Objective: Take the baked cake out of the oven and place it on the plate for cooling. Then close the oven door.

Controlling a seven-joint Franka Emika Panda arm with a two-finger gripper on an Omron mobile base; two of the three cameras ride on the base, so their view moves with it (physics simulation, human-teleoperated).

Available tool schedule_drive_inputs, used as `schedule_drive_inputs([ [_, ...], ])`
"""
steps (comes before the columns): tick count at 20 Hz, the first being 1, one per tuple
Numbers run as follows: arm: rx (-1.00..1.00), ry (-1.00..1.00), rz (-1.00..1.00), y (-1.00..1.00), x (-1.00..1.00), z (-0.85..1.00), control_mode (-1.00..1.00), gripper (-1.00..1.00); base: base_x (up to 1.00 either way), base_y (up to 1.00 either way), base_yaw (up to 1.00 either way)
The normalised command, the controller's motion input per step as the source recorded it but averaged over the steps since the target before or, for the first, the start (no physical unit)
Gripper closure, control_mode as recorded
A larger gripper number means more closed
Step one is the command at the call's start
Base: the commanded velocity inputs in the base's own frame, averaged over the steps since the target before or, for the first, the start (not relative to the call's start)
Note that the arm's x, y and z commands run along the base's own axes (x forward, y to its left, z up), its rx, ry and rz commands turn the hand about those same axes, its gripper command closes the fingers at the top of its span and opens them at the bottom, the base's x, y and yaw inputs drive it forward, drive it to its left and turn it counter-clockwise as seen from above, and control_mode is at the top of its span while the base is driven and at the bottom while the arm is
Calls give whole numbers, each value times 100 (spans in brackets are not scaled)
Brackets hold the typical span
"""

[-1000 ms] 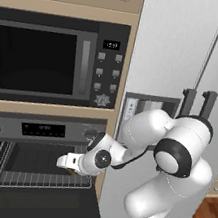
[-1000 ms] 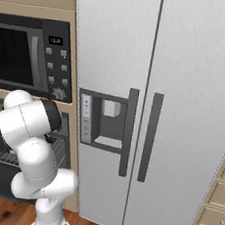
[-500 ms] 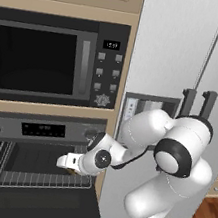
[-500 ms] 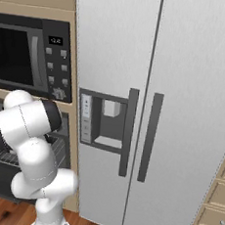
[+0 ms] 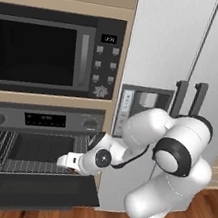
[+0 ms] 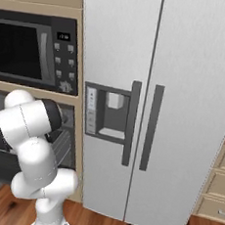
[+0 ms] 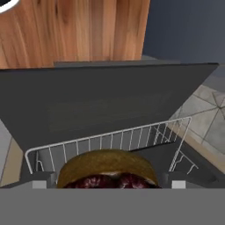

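While the arm reaches into the oven (image 5: 40,134), the base has shifted a little over the last second; the hand (image 5: 66,161) stays at the cavity's front, just above the wire rack (image 7: 110,138). The baked cake (image 7: 107,169) sits directly between the fingers, close against the hand. Whether the fingers have closed on it cannot be seen; their tips are cut off. The oven door (image 5: 38,189) lies fully lowered, below and ahead of the hand. In my judgement this movement follows the grasp, with lifting out, plating and door closing outstanding.
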Motion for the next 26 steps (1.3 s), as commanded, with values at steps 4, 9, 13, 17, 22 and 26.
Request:
schedule_drive_inputs([
  [4,0,0,0,0,0,0,100,100,-2,-55,-4],
  [9,0,0,0,0,0,0,100,100,1,-82,0],
  [13,0,0,0,0,0,0,100,100,0,-83,0],
  [17,0,0,0,0,0,0,100,100,6,-80,0],
  [22,0,0,0,0,0,0,100,100,10,-78,0],
  [26,0,0,0,0,0,0,100,100,18,-76,0],
])
